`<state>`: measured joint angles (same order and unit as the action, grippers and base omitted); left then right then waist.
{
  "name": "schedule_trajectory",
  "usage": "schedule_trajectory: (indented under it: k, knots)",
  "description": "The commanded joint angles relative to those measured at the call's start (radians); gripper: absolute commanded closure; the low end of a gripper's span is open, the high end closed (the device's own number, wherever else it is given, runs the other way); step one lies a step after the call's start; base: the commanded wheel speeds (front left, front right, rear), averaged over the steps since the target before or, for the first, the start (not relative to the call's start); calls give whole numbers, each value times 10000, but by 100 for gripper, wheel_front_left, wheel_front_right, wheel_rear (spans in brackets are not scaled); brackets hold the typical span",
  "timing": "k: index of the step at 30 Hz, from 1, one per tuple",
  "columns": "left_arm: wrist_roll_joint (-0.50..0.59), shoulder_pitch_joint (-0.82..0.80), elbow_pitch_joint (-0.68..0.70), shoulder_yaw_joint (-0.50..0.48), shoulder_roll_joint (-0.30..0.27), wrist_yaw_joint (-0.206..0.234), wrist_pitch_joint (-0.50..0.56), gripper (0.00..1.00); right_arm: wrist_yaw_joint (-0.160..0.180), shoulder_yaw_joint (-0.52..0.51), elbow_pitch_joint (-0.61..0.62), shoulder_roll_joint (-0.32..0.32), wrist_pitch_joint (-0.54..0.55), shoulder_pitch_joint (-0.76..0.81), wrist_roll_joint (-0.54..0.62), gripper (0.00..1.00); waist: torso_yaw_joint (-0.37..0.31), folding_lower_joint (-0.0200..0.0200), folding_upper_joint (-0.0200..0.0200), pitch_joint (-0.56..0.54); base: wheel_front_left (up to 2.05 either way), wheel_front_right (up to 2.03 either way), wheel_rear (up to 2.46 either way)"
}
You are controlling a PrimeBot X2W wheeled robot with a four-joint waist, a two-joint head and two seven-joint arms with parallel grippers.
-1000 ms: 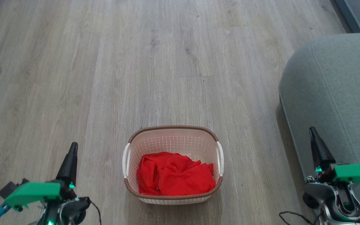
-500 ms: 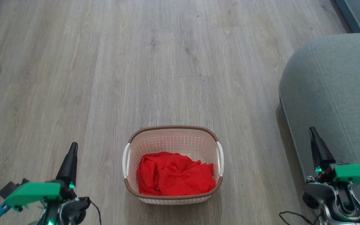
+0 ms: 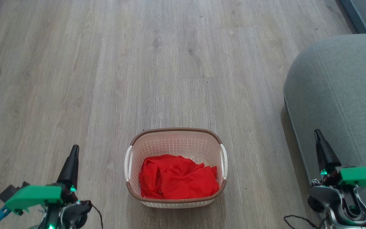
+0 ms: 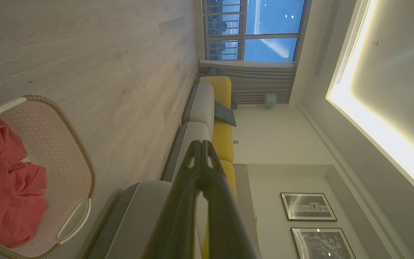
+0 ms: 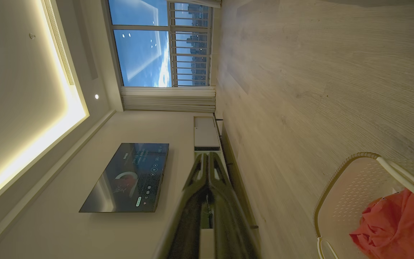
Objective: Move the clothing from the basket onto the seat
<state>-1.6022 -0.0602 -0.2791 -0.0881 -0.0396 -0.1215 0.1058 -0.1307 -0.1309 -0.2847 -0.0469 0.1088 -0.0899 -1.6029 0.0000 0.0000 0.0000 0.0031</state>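
The red clothing (image 3: 177, 177) lies bundled in the cream basket (image 3: 175, 141) on the wooden floor, low in the middle of the head view. The grey-green seat (image 3: 338, 92) fills the right side. My left gripper (image 3: 74, 149) rests shut at the lower left, well left of the basket. Over the seat's near edge my right gripper (image 3: 317, 132) is shut and empty. The left wrist view has the clothing (image 4: 5, 187) in the basket (image 4: 67, 144) at its lower left, with the shut gripper (image 4: 201, 144). At the right wrist view's lower right are the clothing (image 5: 397, 226) and the basket (image 5: 350, 180), and at its bottom middle the shut gripper (image 5: 208, 154).
Bare wooden floor (image 3: 138, 63) spreads around the basket. A dark strip (image 3: 361, 12) lies at the head view's top right corner. The wrist views show a long sofa (image 4: 207, 108) with yellow backs, a window (image 5: 156, 43) and a wall screen (image 5: 128, 176).
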Motion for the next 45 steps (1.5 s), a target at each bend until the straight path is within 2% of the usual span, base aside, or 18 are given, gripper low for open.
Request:
schedule_trajectory:
  k: [1, 45]
  knots:
    - [-68, -478, 342, -253, -106, -92, 71, 100, 0, 175, 399, -33, 41, -180, -60, 100, 0, 0, 0, 0, 0, 0, 0]
    - [-68, -478, 343, -253, -106, -92, 71, 100, 0, 175, 399, -33, 41, -180, -61, 100, 0, 0, 0, 0, 0, 0, 0]
